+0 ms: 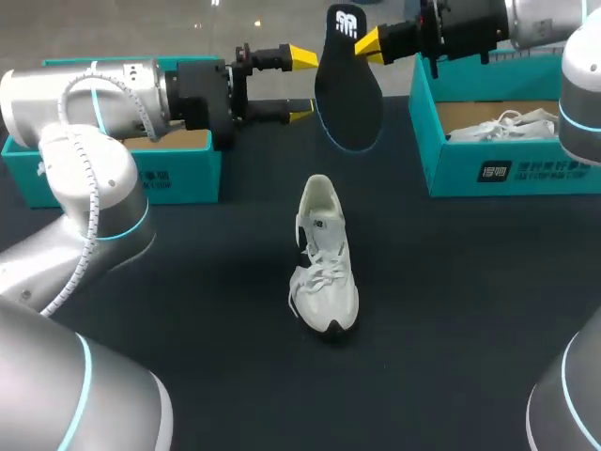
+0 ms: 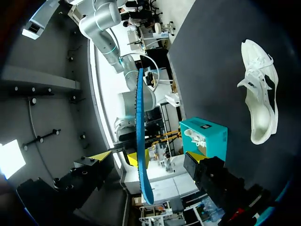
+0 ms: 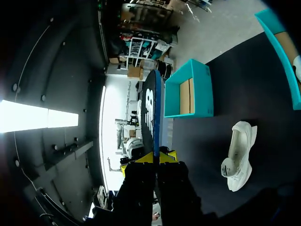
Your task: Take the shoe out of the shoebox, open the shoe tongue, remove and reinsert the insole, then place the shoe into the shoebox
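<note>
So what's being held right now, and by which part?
The right hand is shut on the insole at its narrow logo end, pinching the edge. The left hand is open near it, holding nothing.

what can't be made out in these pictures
- head view: left arm covers the left shoebox interior
- head view: right arm covers the right shoebox end
- left wrist view: insole edge-on, faces unseen
- head view: shoe interior hidden by its collar

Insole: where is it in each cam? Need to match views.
Head: insole top middle, upright, in the right gripper.
Left wrist: edge-on between the left gripper's open fingers, untouched.
Right wrist: edge-on, clamped at the right gripper's tips.
Shared landmark: white shoe on the table.
</note>
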You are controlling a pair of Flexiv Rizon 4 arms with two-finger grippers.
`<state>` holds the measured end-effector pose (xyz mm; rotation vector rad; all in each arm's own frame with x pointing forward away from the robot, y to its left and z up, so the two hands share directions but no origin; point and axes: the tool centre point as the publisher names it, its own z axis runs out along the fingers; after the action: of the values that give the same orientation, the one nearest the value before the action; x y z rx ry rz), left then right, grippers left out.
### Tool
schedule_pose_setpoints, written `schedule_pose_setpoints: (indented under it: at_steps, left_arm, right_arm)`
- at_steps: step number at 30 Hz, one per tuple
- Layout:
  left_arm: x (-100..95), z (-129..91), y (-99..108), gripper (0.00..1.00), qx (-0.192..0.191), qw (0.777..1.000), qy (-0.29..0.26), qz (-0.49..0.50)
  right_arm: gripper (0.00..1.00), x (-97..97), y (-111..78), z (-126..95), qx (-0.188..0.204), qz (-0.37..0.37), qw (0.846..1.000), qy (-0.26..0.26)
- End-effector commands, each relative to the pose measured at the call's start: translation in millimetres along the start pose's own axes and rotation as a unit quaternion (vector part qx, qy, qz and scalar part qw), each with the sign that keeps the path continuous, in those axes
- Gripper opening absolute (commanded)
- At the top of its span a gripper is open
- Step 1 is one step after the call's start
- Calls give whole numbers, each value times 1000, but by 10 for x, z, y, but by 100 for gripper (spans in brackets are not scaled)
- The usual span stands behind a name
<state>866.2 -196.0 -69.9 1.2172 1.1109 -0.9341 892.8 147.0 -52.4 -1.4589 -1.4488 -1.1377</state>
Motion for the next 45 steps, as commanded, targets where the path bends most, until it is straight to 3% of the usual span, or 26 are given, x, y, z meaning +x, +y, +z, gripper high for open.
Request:
schedule_pose_setpoints:
  at_steps: [1, 5, 9, 12, 14, 16, 18, 26, 27, 28, 29, 45]
  left_arm:
    - [27, 70, -45, 100, -6, 1000, -17, -3]
    - [32, 119, -84, 99, -6, 1000, -21, -6]
    - [43, 135, -95, 80, -6, 1000, -24, -9]
    - [60, 143, -88, 58, -7, 1000, -24, -12]
    - [68, 149, -79, 37, -8, 1000, -24, -14]
    - [76, 166, -74, 29, -8, 1000, -25, -15]
    - [82, 180, -75, 1, -8, 1000, -25, -15]
    - [106, 209, -96, 0, -2, 1000, -23, -19]
    - [108, 209, -98, 0, -2, 1000, -23, -19]
    - [113, 202, -101, 0, -3, 999, -24, -21]
    - [118, 193, -100, 0, -3, 999, -23, -22]
    - [113, -16, -23, 0, -8, 999, -33, -39]
  right_arm:
    - [0, -30, 36, 110, -2, 3, 1000, -8]
    - [0, -49, 30, 176, -3, 6, 1000, -11]
    - [0, -65, 4, 211, 0, 10, 1000, -11]
    - [0, -83, -19, 216, 0, 13, 1000, -10]
    - [0, -93, -37, 216, 0, 14, 1000, -9]
    - [0, -108, -57, 221, 0, 15, 1000, -7]
    - [0, -112, -74, 224, -1, 15, 1000, -4]
    - [0, -118, -100, 189, -10, 5, 1000, 6]
    - [16, -121, -100, 179, -14, 3, 1000, 8]
    - [93, -118, -104, 167, -20, 1, 1000, 14]
    - [100, -115, -117, 148, -24, 0, 1000, 18]
    - [100, -234, -623, -365, -87, -24, 994, 55]
